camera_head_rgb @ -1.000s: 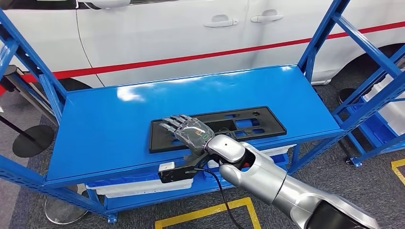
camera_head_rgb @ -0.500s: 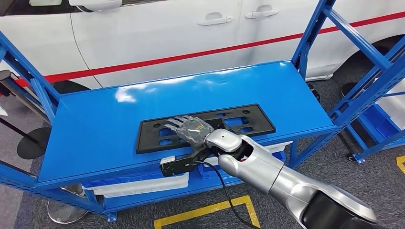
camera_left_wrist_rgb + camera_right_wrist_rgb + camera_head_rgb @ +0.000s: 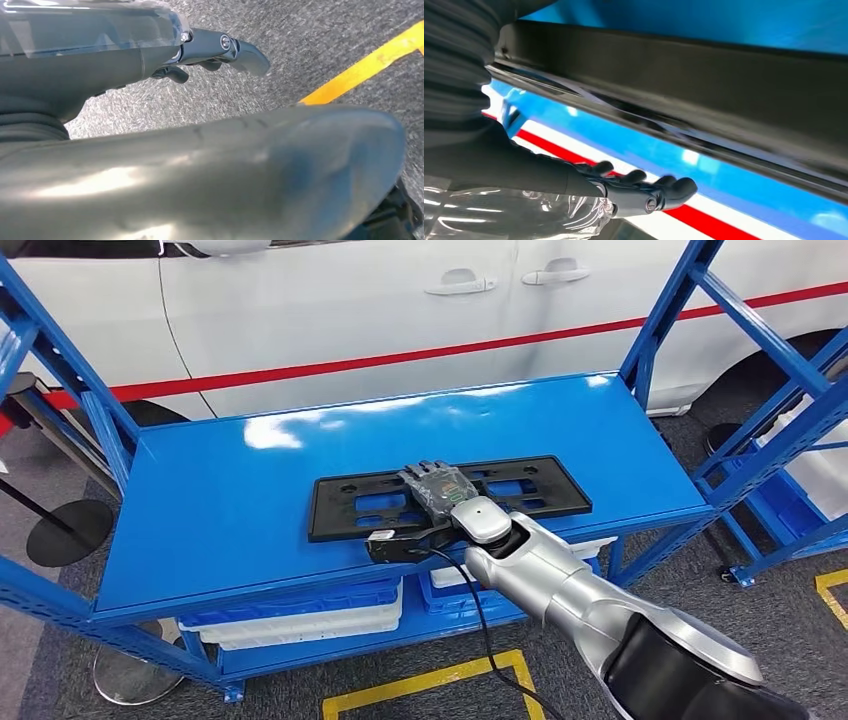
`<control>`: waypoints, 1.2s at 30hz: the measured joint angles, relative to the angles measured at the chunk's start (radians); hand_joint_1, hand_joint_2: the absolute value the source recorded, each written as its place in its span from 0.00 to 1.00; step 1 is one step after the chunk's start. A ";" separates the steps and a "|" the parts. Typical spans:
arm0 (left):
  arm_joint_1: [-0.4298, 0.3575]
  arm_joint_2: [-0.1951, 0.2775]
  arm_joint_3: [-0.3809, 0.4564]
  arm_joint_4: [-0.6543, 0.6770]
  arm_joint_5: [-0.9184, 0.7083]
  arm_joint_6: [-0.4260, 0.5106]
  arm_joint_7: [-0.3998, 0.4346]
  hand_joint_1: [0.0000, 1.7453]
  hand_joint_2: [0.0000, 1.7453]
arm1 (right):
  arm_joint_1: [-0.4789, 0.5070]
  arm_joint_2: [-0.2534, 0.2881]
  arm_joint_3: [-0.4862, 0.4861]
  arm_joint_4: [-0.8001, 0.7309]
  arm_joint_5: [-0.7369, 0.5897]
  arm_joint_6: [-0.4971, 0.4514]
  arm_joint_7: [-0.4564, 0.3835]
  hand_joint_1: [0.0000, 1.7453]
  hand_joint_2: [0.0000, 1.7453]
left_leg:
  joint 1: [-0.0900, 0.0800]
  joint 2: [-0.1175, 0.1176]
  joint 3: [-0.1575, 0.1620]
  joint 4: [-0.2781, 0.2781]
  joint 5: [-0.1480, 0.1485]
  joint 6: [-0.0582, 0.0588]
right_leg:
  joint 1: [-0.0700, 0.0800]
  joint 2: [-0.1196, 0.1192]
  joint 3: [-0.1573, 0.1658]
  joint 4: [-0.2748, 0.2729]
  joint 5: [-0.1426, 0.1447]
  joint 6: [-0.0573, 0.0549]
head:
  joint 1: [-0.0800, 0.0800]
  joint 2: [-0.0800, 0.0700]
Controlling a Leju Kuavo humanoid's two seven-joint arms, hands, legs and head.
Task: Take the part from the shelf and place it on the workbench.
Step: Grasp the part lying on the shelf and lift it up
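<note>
So, biggest thing first: a white car (image 3: 330, 320) with a red stripe sits right behind a blue shelf (image 3: 220, 490), whose glossy top board carries the part (image 3: 350, 508). That part is a long flat black panel with cutouts, lying flat toward the front edge of the board, a bit right of the middle. On the lower level of the shelf there are white bins (image 3: 300, 625), and yellow tape (image 3: 440, 680) marks the grey floor in front.

The right arm (image 3: 590, 610) reaches in from the lower right, and the right hand (image 3: 440, 488) hovers palm down above the middle of the part, fingers (image 3: 634, 176) stretched flat over it. Looks like it's just above the panel, not touching it, so it hasn't got any real hold on it.

The left hand (image 3: 210, 52) hangs over the floor by a yellow line, fingers open, nothing in them as far as I can see.
</note>
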 joint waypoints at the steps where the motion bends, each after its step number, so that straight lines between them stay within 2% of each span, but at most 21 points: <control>1: 0.000 0.001 0.000 0.000 0.000 0.001 -0.002 0.00 0.00 | -0.007 0.004 0.000 0.020 0.006 -0.004 0.004 0.00 1.00 | 0.000 0.000 0.001 0.000 0.000 0.000 | -0.001 0.000 0.013 -0.023 0.022 -0.001 | 0.000 0.000; 3: -0.001 0.002 0.001 0.000 0.000 0.002 -0.005 0.00 0.00 | -0.021 0.012 -0.001 0.056 0.022 -0.010 0.015 0.00 1.00 | 0.000 -0.001 0.002 0.000 0.001 -0.002 | -0.001 0.000 0.076 -0.145 0.082 -0.009 | 0.000 0.000; 5: -0.003 0.003 0.002 0.000 -0.001 0.004 -0.007 0.00 0.00 | -0.030 0.018 -0.002 0.083 0.044 -0.011 0.032 0.00 1.00 | -0.001 -0.001 0.001 -0.001 0.003 -0.011 | 0.006 0.000 0.124 -0.243 0.111 -0.021 | 0.000 0.000; 7: -0.004 0.003 0.002 0.000 -0.003 0.004 -0.008 0.00 0.00 | -0.035 0.023 -0.002 0.103 0.068 -0.013 0.051 0.00 1.00 | 0.000 -0.001 0.001 -0.005 0.007 -0.023 | 0.013 0.001 0.132 -0.263 0.112 -0.030 | 0.000 0.000; 9: -0.004 0.004 0.002 0.000 -0.005 0.006 -0.009 0.00 0.00 | -0.040 0.027 -0.002 0.123 0.092 -0.012 0.068 0.00 1.00 | -0.001 -0.001 0.002 -0.006 0.004 -0.034 | 0.010 0.001 0.137 -0.277 0.121 -0.039 | -0.001 0.000; 10: -0.004 0.005 0.003 0.000 -0.006 0.007 -0.010 0.00 0.00 | -0.043 0.030 -0.002 0.134 0.104 -0.010 0.077 0.01 1.00 | -0.002 0.000 -0.004 0.008 -0.008 -0.038 | 0.008 -0.001 0.141 -0.286 0.126 -0.046 | -0.002 0.000; 12: -0.004 0.006 0.004 0.000 -0.008 0.009 -0.011 0.00 0.00 | -0.047 0.034 -0.002 0.155 0.127 -0.003 0.092 0.02 1.00 | -0.002 0.000 -0.040 0.097 -0.064 -0.041 | 0.005 -0.004 0.143 -0.297 0.134 -0.055 | -0.003 0.000; 14: -0.003 0.007 0.006 0.000 -0.009 0.010 -0.012 0.00 0.00 | -0.048 0.037 -0.002 0.173 0.143 0.001 0.099 0.41 1.00 | -0.001 0.000 -0.092 0.220 -0.121 -0.044 | 0.007 -0.004 0.139 -0.297 0.136 -0.059 | -0.004 0.000; 15: -0.002 0.007 0.007 0.000 -0.009 0.011 -0.012 0.00 0.00 | -0.048 0.037 -0.002 0.179 0.148 0.002 0.100 0.64 1.00 | -0.001 0.000 -0.104 0.252 -0.127 -0.045 | 0.008 -0.004 0.138 -0.296 0.137 -0.060 | -0.004 0.000; 16: -0.002 0.007 0.008 0.000 -0.009 0.011 -0.012 0.00 0.00 | -0.048 0.037 -0.002 0.186 0.152 0.002 0.101 0.87 1.00 | -0.001 0.000 -0.098 0.246 -0.115 -0.047 | 0.009 -0.003 0.137 -0.294 0.137 -0.060 | -0.004 0.000; 17: -0.002 0.008 0.008 0.000 -0.009 0.012 -0.013 0.00 0.00 | -0.048 0.038 -0.002 0.191 0.155 0.003 0.101 0.94 1.00 | 0.000 0.000 -0.073 0.203 -0.087 -0.047 | 0.009 -0.003 0.137 -0.291 0.137 -0.059 | -0.004 0.000; 19: -0.003 0.009 0.010 0.000 -0.008 0.016 -0.018 0.00 0.00 | -0.048 0.039 -0.002 0.198 0.161 0.004 0.103 0.97 1.00 | 0.001 0.001 -0.002 0.068 -0.034 -0.045 | 0.010 -0.002 0.133 -0.280 0.133 -0.053 | -0.004 0.000; 21: -0.004 0.010 0.014 0.000 -0.008 0.020 -0.022 0.00 0.00 | -0.049 0.040 -0.002 0.203 0.170 0.004 0.105 0.99 1.00 | -0.001 0.000 0.030 -0.002 -0.019 -0.037 | 0.012 0.000 0.124 -0.268 0.132 -0.043 | -0.003 0.000; 25: -0.002 0.012 0.023 0.000 -0.006 0.025 -0.025 0.00 0.00 | -0.051 0.041 -0.004 0.210 0.176 0.002 0.106 1.00 1.00 | -0.002 0.001 0.027 -0.010 -0.010 -0.014 | 0.010 0.002 0.112 -0.252 0.123 -0.023 | -0.002 0.000; 27: -0.003 0.013 0.025 0.000 -0.006 0.026 -0.026 0.00 0.00 | -0.053 0.041 -0.006 0.213 0.178 0.000 0.105 1.00 1.00 | 0.002 0.003 0.025 -0.014 -0.004 -0.006 | 0.006 0.001 0.076 -0.170 0.069 -0.012 | -0.001 0.000; 29: -0.003 0.013 0.026 0.000 -0.006 0.026 -0.027 0.00 0.00 | -0.051 0.041 -0.006 0.216 0.180 -0.001 0.104 1.00 1.00 | 0.002 0.006 0.021 -0.014 -0.003 -0.004 | 0.002 0.001 0.014 -0.036 0.006 -0.004 | -0.001 0.000; 30: -0.003 0.013 0.026 0.000 -0.007 0.026 -0.027 0.00 0.00 | -0.049 0.041 -0.006 0.218 0.180 -0.001 0.103 1.00 1.00 | 0.001 0.006 0.019 -0.014 -0.003 -0.004 | 0.001 0.001 -0.006 0.007 -0.005 -0.002 | -0.001 0.000; 31: -0.002 0.013 0.026 0.000 -0.007 0.026 -0.027 0.00 0.00 | -0.047 0.041 -0.007 0.219 0.180 -0.002 0.102 1.00 1.00 | 0.002 0.006 0.019 -0.014 -0.003 -0.004 | -0.001 0.001 -0.008 0.015 0.003 -0.001 | -0.001 0.000; 32: -0.002 0.013 0.026 0.000 -0.007 0.026 -0.027 0.00 0.00 | -0.047 0.041 -0.008 0.219 0.180 -0.003 0.102 1.00 1.00 | 0.002 0.006 0.021 -0.014 -0.003 -0.005 | -0.003 0.000 0.012 -0.019 0.029 -0.002 | -0.001 0.000; 34: -0.003 0.013 0.026 0.000 -0.008 0.025 -0.027 0.00 0.00 | -0.049 0.041 -0.011 0.220 0.180 -0.007 0.101 1.00 1.00 | 0.001 0.005 0.024 -0.014 -0.004 -0.008 | -0.003 0.000 0.085 -0.158 0.093 -0.007 | -0.001 0.000; 36: -0.004 0.013 0.026 0.000 -0.010 0.023 -0.027 0.00 0.00 | -0.049 0.041 -0.015 0.221 0.178 -0.016 0.101 1.00 1.00 | -0.001 0.002 0.022 -0.014 -0.003 -0.018 | 0.002 0.001 0.130 -0.254 0.119 -0.016 | -0.001 0.000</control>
